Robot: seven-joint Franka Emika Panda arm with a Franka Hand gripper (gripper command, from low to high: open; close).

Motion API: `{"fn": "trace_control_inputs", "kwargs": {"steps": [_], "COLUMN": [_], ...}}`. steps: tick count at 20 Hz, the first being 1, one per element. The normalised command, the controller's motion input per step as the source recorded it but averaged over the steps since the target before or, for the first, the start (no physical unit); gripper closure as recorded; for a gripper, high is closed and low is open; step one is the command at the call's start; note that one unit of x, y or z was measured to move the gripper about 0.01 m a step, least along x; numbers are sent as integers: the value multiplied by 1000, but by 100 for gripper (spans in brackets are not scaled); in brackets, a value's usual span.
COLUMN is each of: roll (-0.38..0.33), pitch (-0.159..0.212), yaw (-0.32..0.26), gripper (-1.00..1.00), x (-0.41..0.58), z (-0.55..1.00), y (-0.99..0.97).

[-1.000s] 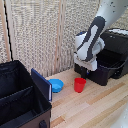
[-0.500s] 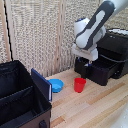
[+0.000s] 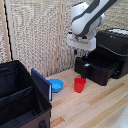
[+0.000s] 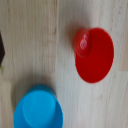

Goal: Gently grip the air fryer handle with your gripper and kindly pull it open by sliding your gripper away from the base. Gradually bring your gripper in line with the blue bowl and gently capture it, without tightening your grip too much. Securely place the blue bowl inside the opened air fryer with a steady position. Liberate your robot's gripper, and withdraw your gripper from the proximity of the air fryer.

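Since half a second earlier, I saw the gripper (image 3: 83, 51) rise from the air fryer (image 3: 109, 56) drawer; fingers spread wide open. Blue bowl (image 3: 56, 85) sat beside red cup (image 3: 79, 84), next to black fabric case (image 3: 22, 100).

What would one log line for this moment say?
drawer of black boxy air fryer: pulled out | small round blue bowl: on table beside red cup | hand: above, not holding

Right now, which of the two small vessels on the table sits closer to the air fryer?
The red cup. It stands between the blue bowl and the air fryer; the bowl lies beside the black case.
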Motion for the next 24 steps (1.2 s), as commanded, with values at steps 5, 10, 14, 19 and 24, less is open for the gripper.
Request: {"fn": "trace_control_inputs", "kwargs": {"steps": [5, 10, 14, 19, 24], "roll": [199, 156, 96, -11, -25], "pitch": [68, 67, 119, 155, 78], "yaw": [144, 161, 166, 143, 173], "gripper": [-100, -100, -100, -100, -100], "x": [346, 274, 126, 1, 0], "z": [134, 5, -79, -133, -260], "y": [439, 454, 414, 296, 41]}}
